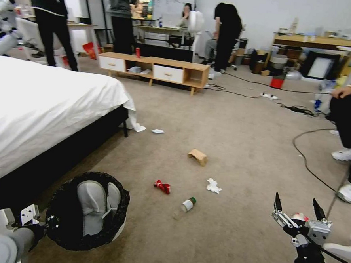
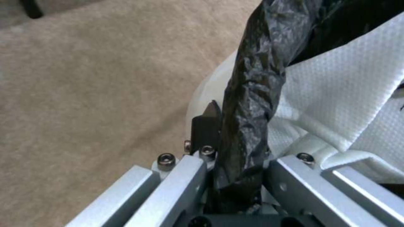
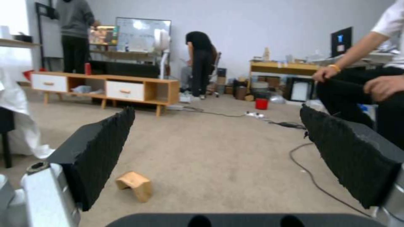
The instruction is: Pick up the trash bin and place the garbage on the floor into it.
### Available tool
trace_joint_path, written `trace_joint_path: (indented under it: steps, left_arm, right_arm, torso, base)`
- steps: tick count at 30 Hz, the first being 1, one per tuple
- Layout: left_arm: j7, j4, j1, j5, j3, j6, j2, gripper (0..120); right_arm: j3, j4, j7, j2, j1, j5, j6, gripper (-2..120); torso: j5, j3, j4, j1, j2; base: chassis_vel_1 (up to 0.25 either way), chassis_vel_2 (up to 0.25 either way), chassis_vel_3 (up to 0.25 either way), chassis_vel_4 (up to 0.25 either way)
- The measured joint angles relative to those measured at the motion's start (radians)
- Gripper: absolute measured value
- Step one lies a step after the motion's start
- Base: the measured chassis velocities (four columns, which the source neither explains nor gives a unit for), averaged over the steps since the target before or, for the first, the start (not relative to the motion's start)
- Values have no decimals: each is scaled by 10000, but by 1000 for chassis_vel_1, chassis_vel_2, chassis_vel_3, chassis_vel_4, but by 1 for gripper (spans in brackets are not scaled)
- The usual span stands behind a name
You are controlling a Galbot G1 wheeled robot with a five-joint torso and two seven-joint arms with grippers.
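Closest to us, our left gripper (image 2: 229, 148) pinches the rim of the trash bin (image 1: 86, 209), its black finger pressed against the crinkly black plastic liner folded over the smooth pale wall; white, finely dimpled tissue (image 2: 336, 104) lies inside. From the head view we see the round bin held low at our left, beside the dark bed base, white padding showing in its mouth. Our right gripper (image 1: 297, 206) hangs low at our right with its two ribbed black foam pads (image 3: 101, 151) spread wide apart, nothing between them. On the short-pile beige floor (image 1: 241, 151) ahead lies the garbage: a tan folded cardboard piece (image 1: 197, 156), a crushed red drink can, a crumpled white tissue (image 1: 213, 186), a clear bottle (image 1: 187, 205) with a green cap and white label, and a white paper scrap (image 1: 157, 131) near the bedsheet's corner. We can read no writing on any of them.
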Motion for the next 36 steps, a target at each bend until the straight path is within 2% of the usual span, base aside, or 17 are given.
trace_joint_path:
  steps: [22, 36]
  left_arm:
    - [128, 53, 17, 162, 32, 1, -24, 0]
    - [162, 124, -39, 163, 44, 1, -8, 0]
  right_arm:
    - [95, -175, -49, 21, 33, -113, 139, 100]
    - [86, -266, -62, 50, 99, -128, 152, 100]
  torso:
    - [0, 0, -2, -1, 0]
    - [-1, 1, -3, 0, 0]
  base:
    - [-2, 2, 3, -2]
    - [-118, 124, 121, -128]
